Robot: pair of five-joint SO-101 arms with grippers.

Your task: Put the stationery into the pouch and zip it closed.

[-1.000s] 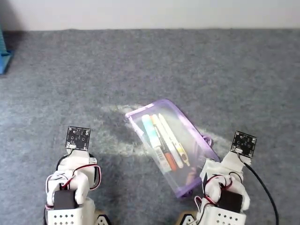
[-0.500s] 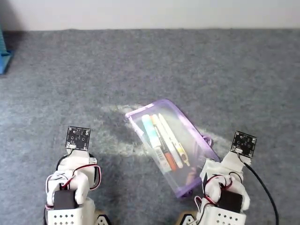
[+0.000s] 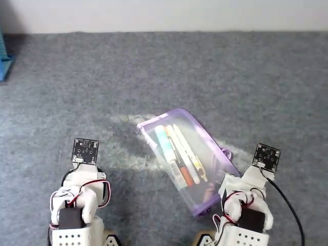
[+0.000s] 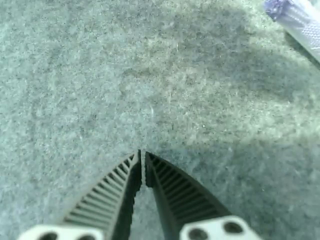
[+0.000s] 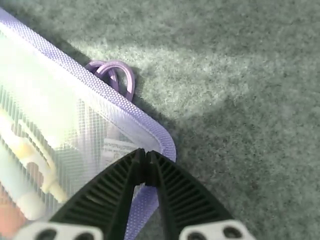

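Note:
A clear pouch (image 3: 188, 158) with purple trim lies slanted on the grey carpet between the two arms, with several pens (image 3: 178, 153) inside it. Its purple zip loop (image 5: 116, 76) sticks out at the side by the right arm. My right gripper (image 5: 145, 161) is shut and empty, its tips just above the pouch's purple corner edge (image 5: 159, 140). My left gripper (image 4: 142, 162) is shut over bare carpet, with one pouch corner (image 4: 295, 17) far off. Both arms sit folded at the near edge, the left arm (image 3: 77, 197) left of the pouch, the right arm (image 3: 248, 197) at its near right end.
Grey carpet (image 3: 164, 72) covers the whole table, with a paler worn patch (image 3: 134, 148) beside the pouch. A blue object (image 3: 4, 64) shows at the far left edge. A white wall (image 3: 164, 15) runs along the back.

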